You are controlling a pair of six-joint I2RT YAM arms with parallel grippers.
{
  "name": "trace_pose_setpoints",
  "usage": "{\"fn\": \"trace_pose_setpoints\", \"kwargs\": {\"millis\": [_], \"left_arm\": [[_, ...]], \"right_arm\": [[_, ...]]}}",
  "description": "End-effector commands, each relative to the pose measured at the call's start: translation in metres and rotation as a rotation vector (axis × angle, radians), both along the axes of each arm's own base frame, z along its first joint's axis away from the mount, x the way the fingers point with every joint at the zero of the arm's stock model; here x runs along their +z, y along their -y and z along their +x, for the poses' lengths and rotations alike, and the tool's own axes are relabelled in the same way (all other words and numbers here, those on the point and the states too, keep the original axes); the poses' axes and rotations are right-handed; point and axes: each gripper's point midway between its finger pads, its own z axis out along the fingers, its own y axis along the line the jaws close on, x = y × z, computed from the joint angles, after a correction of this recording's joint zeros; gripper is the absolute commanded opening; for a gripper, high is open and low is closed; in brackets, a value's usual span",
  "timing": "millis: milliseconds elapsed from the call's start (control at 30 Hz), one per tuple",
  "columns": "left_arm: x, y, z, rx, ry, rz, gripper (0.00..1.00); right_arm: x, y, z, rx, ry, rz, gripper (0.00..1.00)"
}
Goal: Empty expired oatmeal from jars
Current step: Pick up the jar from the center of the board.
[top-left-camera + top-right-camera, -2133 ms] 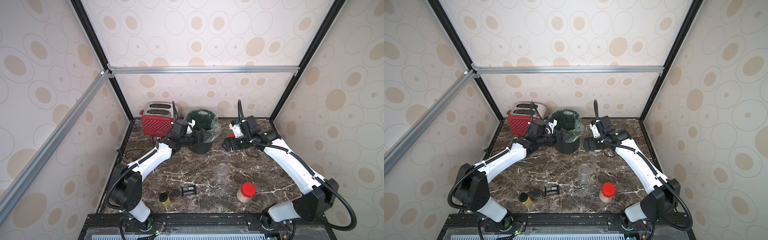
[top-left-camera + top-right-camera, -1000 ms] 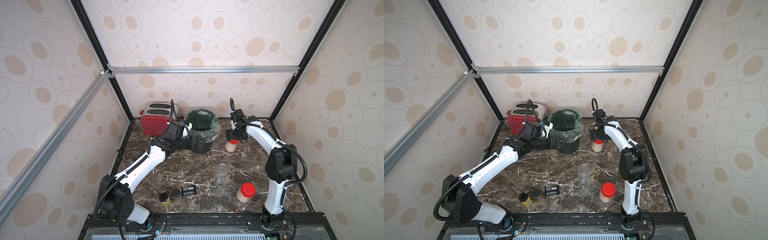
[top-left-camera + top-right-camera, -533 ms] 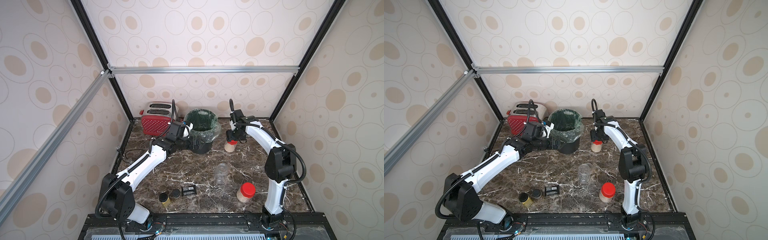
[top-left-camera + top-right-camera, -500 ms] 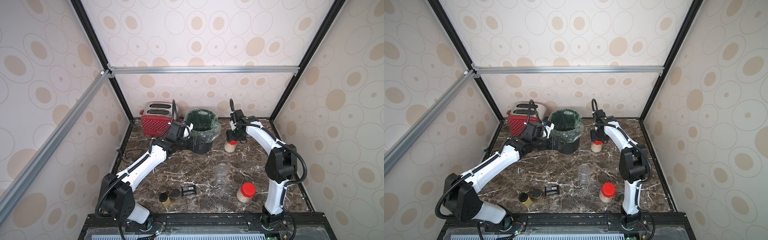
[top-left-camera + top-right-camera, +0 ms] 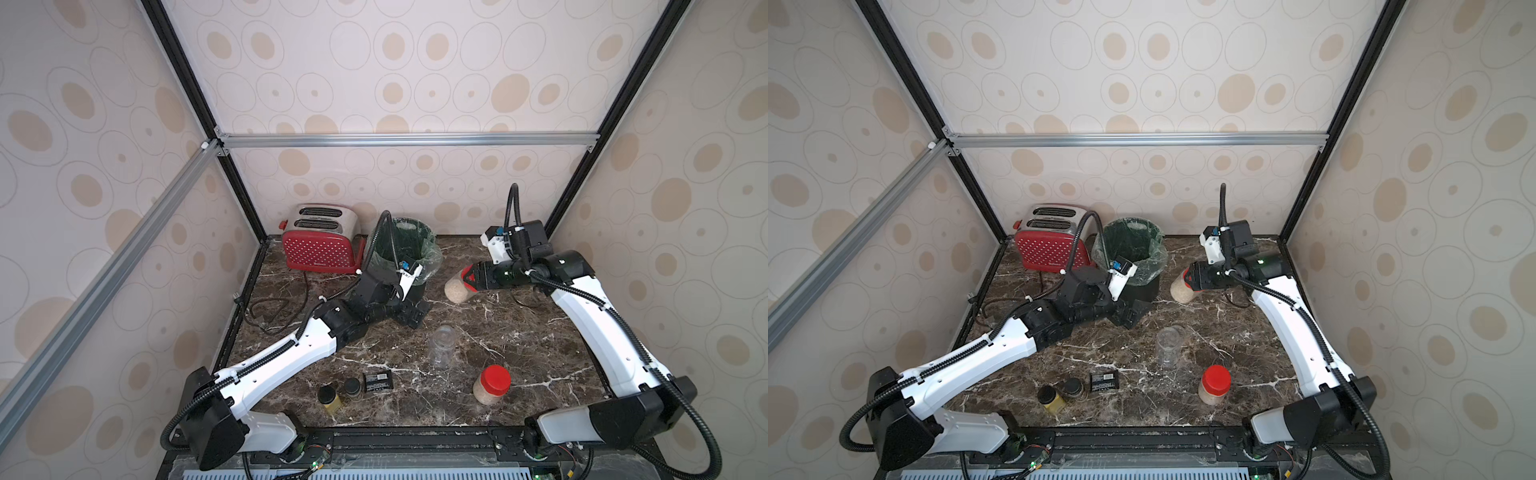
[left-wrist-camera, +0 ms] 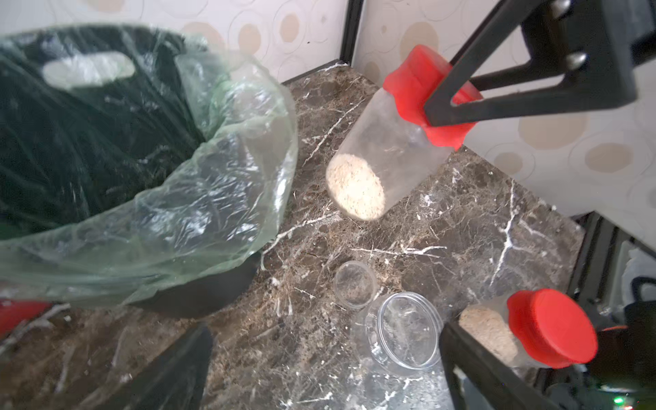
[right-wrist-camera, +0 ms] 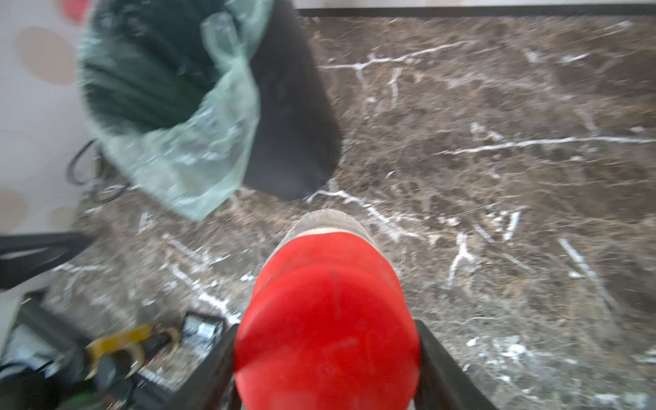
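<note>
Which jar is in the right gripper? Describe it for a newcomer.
Find the green-lined bin at the table's back. Just right of it, the right gripper clamps a jar by its red lid. Unlike the upright red-lidded jar near the front and the empty lidless one, it is tilted.

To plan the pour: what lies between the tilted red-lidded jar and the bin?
Nothing; only bare marble table separates the tilted jar from the bin, seen in the left wrist view.
</note>
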Motion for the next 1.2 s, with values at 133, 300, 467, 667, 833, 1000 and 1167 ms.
{"fn": "trace_pose_setpoints", "kwargs": {"millis": [133, 300, 467, 667, 833, 1000, 1167], "left_arm": [[0.004, 0.033, -0.014, -0.179, 0.296, 0.02, 0.99], [0.006, 0.032, -0.005, -0.133, 0.362, 0.011, 0.99], [0.01, 0.028, 0.001, -0.109, 0.428, 0.031, 0.99], [0.008, 0.026, 0.0, -0.124, 0.448, 0.061, 0.92], [0.005, 0.022, -0.002, -0.128, 0.447, 0.097, 0.87], [-0.002, 0.01, -0.004, -0.113, 0.433, 0.154, 0.96], [-0.008, 0.002, -0.006, -0.103, 0.424, 0.182, 0.98]], "right_arm": [[0.021, -0.062, -0.047, 0.233, -0.063, 0.246, 0.49], [0.032, -0.084, -0.055, 0.314, -0.075, 0.349, 0.48], [0.037, -0.095, -0.058, 0.354, -0.094, 0.411, 0.47], [0.036, -0.102, -0.055, 0.366, -0.112, 0.447, 0.47], [0.037, -0.104, -0.052, 0.366, -0.111, 0.439, 0.47], [0.038, -0.104, -0.049, 0.364, -0.105, 0.43, 0.47], [0.038, -0.104, -0.047, 0.364, -0.108, 0.432, 0.46]]}}
